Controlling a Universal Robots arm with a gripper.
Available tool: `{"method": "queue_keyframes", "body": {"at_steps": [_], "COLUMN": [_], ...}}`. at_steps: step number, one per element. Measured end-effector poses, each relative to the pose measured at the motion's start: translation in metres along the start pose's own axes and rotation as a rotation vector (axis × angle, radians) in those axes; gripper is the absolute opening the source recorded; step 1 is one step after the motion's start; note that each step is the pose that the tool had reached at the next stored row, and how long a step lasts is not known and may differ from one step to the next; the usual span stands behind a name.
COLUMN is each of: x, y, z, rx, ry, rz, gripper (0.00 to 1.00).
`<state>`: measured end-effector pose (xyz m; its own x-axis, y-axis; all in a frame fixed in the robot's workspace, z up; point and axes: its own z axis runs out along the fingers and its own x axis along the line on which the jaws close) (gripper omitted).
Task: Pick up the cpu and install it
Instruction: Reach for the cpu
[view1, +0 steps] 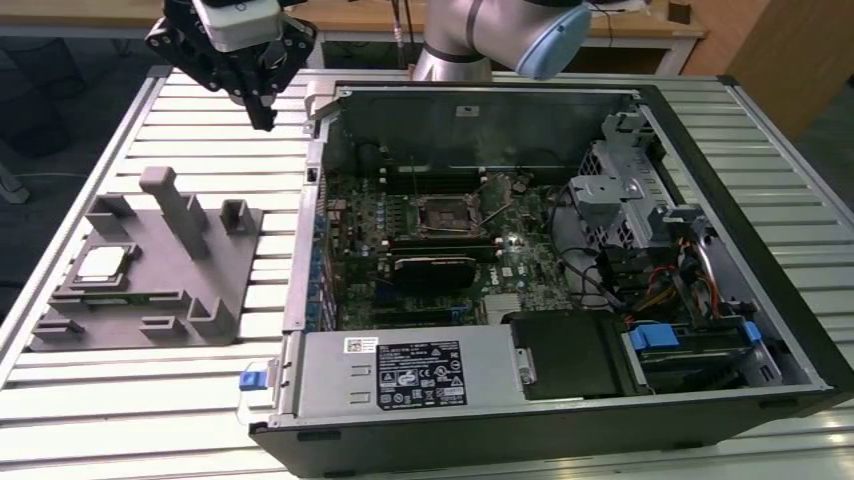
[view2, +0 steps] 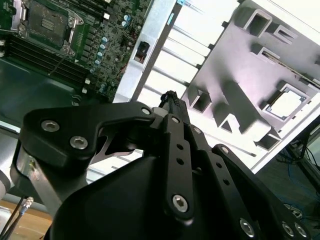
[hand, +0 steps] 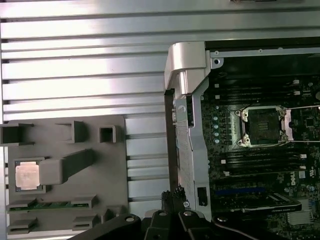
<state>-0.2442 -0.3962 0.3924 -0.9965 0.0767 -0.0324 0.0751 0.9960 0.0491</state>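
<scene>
**Cpu rests in its fixture while closed fingers hang well apart from it**

The small flat square cpu with the pale silver metal top (view1: 103, 263) lies face up in a shallow square recess of the grey moulded plastic fixture (view1: 147, 300). The recess walls hem its edges, which probably keeps it square and in a known place for a grasp from above. In the first wrist view the cpu (hand: 26, 176) sits next to a blocky rib of the fixture. A thin green memory stick (hand: 30, 205) lies in a slot just beside it.

The fixture rests on the ribbed aluminium table (view1: 160, 400), on the exterior view's left. It stands just beside the open black computer case (view1: 534, 430), so the parts are near where they go.

The case lies on its side, with the green motherboard (view1: 534, 265) facing up and reachable from above. The board's square silver-framed processor socket (view1: 447, 212) shows a dark centre with no pale chip in it. By that I judge the install as not yet done and the cpu as not yet picked up.

The black gripper (view1: 263, 122) hangs above the table beyond the fixture, near the case's far corner. It points straight down. Its fingers (view2: 176, 135) are pressed together into one tip with nothing between them, and they touch neither the fixture nor the case.
</scene>
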Motion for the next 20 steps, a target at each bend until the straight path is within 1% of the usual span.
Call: {"method": "queue_keyframes", "body": {"at_steps": [11,20], "x": [0.0126,0.0213], "y": [-0.0009,-0.0017], "z": [-0.0005,-0.0008], "rx": [-0.0039,-0.0071], "ry": [-0.0006,-0.0010], "rz": [0.000,0.000], "gripper": [0.11,0.11]}}
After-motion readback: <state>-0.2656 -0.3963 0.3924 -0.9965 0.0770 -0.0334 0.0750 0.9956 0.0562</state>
